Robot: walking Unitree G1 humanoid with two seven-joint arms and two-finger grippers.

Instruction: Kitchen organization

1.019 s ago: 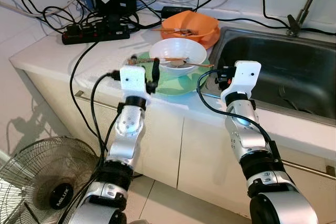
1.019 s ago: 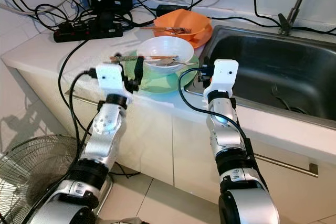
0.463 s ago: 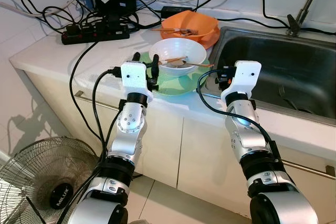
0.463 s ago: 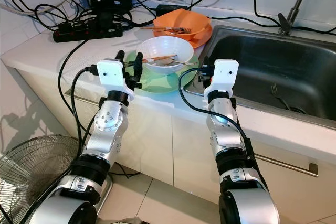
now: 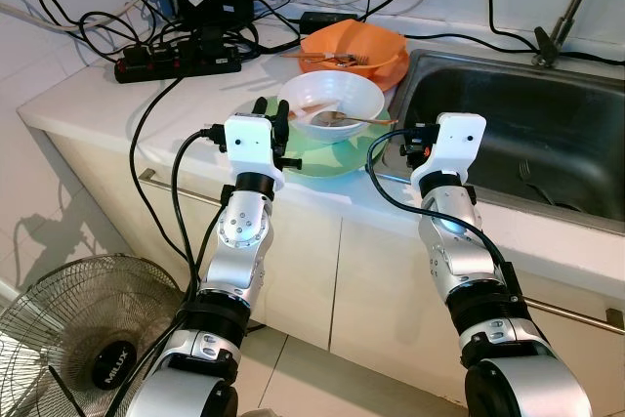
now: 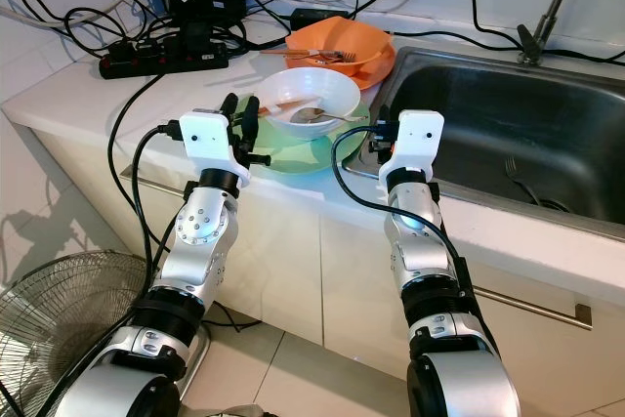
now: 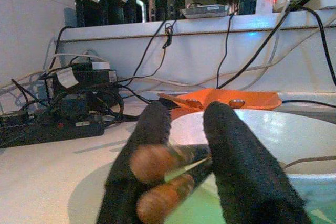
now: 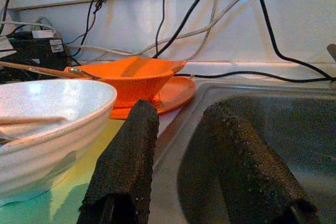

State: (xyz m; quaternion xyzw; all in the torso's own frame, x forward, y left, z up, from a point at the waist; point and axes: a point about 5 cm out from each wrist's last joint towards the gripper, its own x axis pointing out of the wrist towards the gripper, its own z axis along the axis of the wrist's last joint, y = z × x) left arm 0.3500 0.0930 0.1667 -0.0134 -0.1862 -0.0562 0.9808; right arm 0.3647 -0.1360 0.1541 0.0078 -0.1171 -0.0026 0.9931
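Note:
A white bowl (image 5: 332, 100) stands on a green plate (image 5: 327, 156) at the counter's front, left of the sink (image 5: 527, 129). A pair of brown chopsticks (image 7: 157, 162) lies with its far ends in the bowl. My left gripper (image 5: 272, 114) is shut on their near ends at the bowl's left rim. A metal spoon (image 5: 359, 121) also rests in the bowl. My right gripper (image 8: 178, 116) hovers open over the sink's left edge, beside the bowl, holding nothing. Behind sits an orange bowl (image 5: 354, 49) with cutlery on an orange plate.
A black power strip (image 5: 176, 63) and tangled cables crowd the counter's back left. A fork (image 5: 528, 174) lies in the sink, with the tap's stem (image 5: 562, 17) behind. A floor fan (image 5: 83, 339) stands low on the left, before the cabinet doors.
My left gripper stayed at the chopsticks' near ends by the bowl's left rim and closed on them. The right arm has stayed still.

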